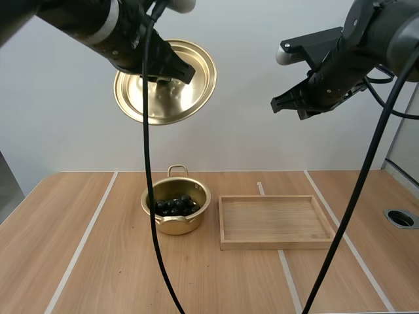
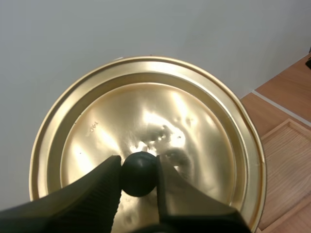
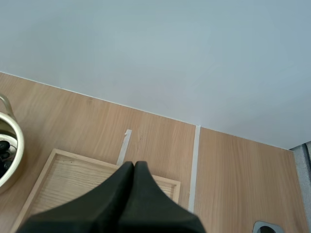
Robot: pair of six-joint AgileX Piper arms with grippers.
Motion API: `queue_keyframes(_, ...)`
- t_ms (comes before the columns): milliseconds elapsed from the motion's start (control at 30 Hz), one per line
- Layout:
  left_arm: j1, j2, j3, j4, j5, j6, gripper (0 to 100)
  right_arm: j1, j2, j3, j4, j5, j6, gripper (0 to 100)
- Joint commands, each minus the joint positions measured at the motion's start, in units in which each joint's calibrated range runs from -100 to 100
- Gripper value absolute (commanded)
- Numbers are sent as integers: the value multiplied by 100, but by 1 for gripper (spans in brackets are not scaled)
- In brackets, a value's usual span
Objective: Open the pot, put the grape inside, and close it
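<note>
Now pinching lid [image 1: 167, 91] by knob [image 2: 139, 174] with left gripper [image 2: 138, 167], high above open pot [image 1: 177, 226] with grapes [image 1: 174, 205] inside; holding right gripper [image 3: 134, 166] closed, empty, up over wooden tray [image 1: 275, 245] right of pot.

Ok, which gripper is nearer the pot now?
Left. The left gripper hangs above the pot, pinching the lid by its knob; the right gripper, shut, hangs over the wooden tray.

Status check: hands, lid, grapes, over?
Left hand shut on lid by its knob, lid high over table. Right hand shut, empty, raised above tray. Grapes in open pot; path down looks clear.
</note>
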Motion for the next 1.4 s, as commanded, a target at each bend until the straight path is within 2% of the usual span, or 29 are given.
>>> queue_keyframes(0, -14, 11, 475, -79, -709, -70, 0, -23, -311, 307, 104, -218, -58, 0)
queue_keyframes(267, -14, 534, 1295, -91, -1437, -78, 0, -23, -692, 765, 551, -240, -58, 0)
queue_keyframes(500, -14, 1035, 1874, -336, -2354, -61, 0, -23, -885, 795, 566, -240, -22, 0)
queue_keyframes(800, -14, 1489, 2624, -349, -3682, 86, 0, -23, -959, 795, 578, -240, -22, 0)
queue_keyframes(1367, -14, 2404, 2714, -324, -4001, 154, 0, -23, -959, 795, 651, -187, -22, 0)
